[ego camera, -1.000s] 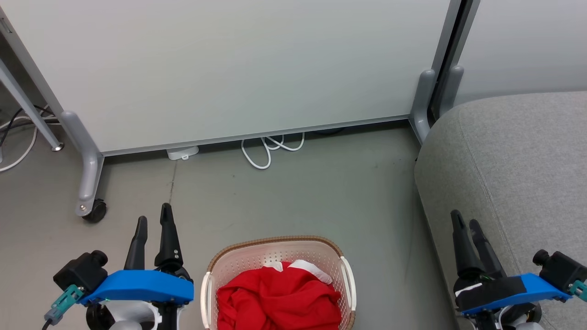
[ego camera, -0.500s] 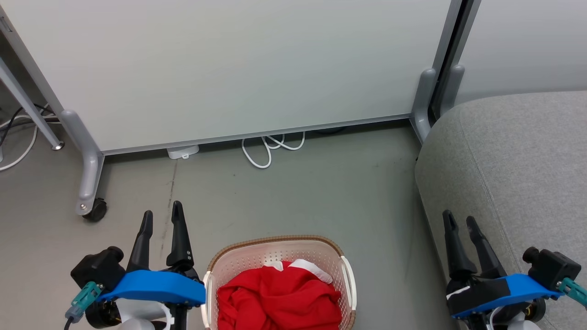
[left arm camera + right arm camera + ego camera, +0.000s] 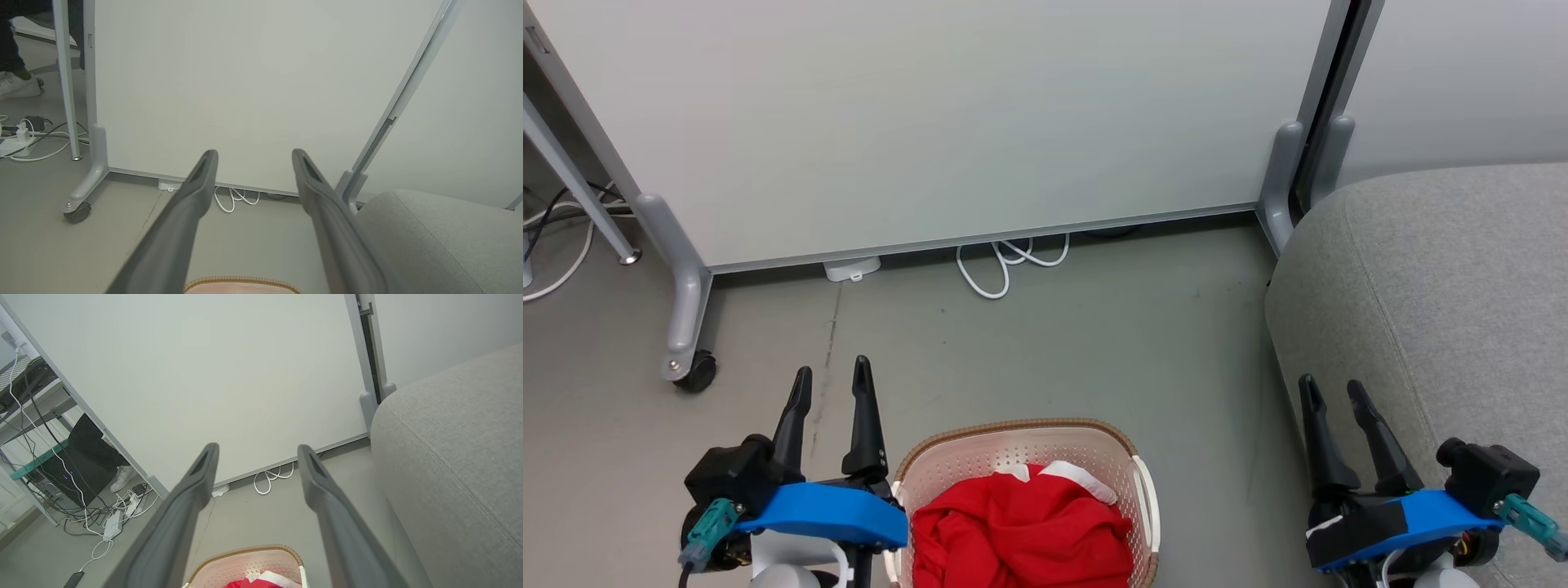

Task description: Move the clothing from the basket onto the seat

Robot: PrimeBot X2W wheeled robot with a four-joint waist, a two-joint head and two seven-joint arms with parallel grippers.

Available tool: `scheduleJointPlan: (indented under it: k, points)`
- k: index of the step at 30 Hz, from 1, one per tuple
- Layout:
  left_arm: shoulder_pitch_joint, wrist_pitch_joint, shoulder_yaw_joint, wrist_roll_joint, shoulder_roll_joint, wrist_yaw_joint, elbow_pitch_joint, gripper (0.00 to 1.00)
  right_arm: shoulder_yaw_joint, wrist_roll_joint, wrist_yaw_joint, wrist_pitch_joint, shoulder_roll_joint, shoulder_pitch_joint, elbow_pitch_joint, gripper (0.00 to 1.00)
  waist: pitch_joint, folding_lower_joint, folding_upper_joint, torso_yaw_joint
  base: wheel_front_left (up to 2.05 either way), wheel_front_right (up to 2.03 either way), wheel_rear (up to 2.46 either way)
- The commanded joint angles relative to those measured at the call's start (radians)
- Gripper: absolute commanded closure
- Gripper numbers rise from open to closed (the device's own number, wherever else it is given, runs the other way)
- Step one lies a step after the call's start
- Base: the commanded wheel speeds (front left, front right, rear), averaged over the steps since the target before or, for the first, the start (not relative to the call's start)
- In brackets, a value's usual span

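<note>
Soft red clothing (image 3: 1021, 531) lay bunched in the basket (image 3: 1013, 429), bottom centre; raised folds looked pinchable. The left claw (image 3: 832, 367) and right claw (image 3: 1330, 384) gaped empty.

No text, brand, number or sign can be read in any view. A small dark mark sits on the grey partition post (image 3: 89, 41) at the upper left of the left wrist view, too small to make out.
</note>
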Motion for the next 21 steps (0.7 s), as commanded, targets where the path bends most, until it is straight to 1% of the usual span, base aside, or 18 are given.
scheduleJointPlan:
  k: [1, 4, 13, 21]
  points:
    - [-0.022, -0.009, -0.003, 0.020, 0.005, 0.000, -0.004, 0.00, 0.004, -0.020, 0.002, -0.010, -0.007, -0.016, -0.005, 0.00, 0.000, 0.0000, 0.0000, 0.000, 0.00, 0.00, 0.00]
    - [-0.022, -0.015, -0.009, 0.045, 0.005, -0.005, -0.004, 0.00, 0.007, -0.045, 0.002, -0.016, -0.007, -0.015, -0.006, 0.00, 0.000, 0.0000, 0.0000, 0.002, 0.00, 0.00, 0.00]
    - [-0.021, -0.035, -0.030, 0.118, 0.005, -0.045, 0.002, 0.00, 0.018, -0.114, 0.002, -0.036, -0.007, -0.011, -0.010, 0.00, 0.002, 0.0000, 0.0000, 0.005, 0.00, 0.00, 0.00]
    - [-0.020, -0.050, -0.039, 0.183, 0.006, -0.045, 0.013, 0.00, 0.025, -0.178, 0.002, -0.051, -0.007, -0.011, -0.008, 0.00, 0.003, 0.0000, 0.0000, 0.007, 0.00, 0.00, 0.00]
